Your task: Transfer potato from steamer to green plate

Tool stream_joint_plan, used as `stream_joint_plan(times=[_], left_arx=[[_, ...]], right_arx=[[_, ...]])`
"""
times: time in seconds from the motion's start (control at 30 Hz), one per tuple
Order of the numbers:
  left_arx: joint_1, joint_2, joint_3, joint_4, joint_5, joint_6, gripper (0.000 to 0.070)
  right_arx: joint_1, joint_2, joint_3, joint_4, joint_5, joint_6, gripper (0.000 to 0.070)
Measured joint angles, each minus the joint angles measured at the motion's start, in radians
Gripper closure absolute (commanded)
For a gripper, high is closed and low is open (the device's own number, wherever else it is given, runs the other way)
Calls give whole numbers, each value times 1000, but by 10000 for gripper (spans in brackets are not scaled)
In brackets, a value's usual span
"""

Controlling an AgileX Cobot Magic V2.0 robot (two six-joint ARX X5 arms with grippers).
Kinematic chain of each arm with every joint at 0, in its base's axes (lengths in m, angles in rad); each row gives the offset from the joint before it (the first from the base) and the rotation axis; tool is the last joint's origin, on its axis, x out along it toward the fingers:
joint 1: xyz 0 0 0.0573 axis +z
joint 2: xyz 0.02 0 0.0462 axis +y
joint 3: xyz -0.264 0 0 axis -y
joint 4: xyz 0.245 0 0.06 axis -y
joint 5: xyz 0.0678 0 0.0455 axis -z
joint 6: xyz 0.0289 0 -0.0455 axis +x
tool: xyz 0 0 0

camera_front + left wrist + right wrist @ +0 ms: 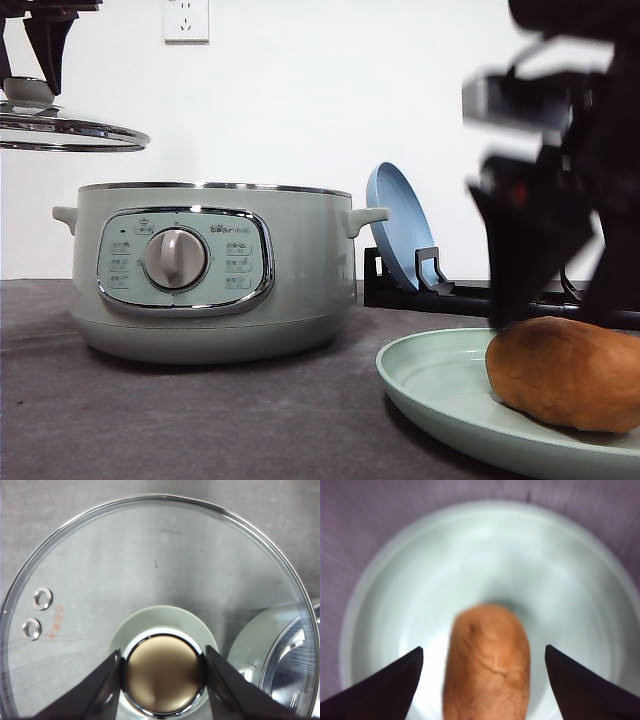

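Right gripper [482, 680] stands wide open astride the potato [487, 665], touching nothing; potato lies on the green plate [440, 385]. Left gripper [162, 672] is clamped on the lid [150, 570] knob, held aloft beside the steamer [200, 270]. Transfer appears done; next, withdraw upward without nudging the potato
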Motion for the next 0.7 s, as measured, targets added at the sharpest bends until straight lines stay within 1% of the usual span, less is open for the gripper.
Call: stream_joint_plan(times=[0.1, 0.3, 0.4, 0.5, 0.7], left_arx=[[0, 0, 0, 0, 0, -3, 700], [0, 0, 0, 0, 0, -3, 700], [0, 0, 0, 0, 1, -4, 700], [0, 0, 0, -1, 12, -4, 700], [-7, 0, 0, -12, 64, -9, 700]], right_arx=[[0, -87, 88, -93, -5, 1, 152], [1, -247, 270, -294, -45, 26, 135], [1, -320, 360, -354, -48, 42, 117], [1, -389, 448, -393, -48, 55, 115], [1, -487, 570, -488, -45, 74, 115]])
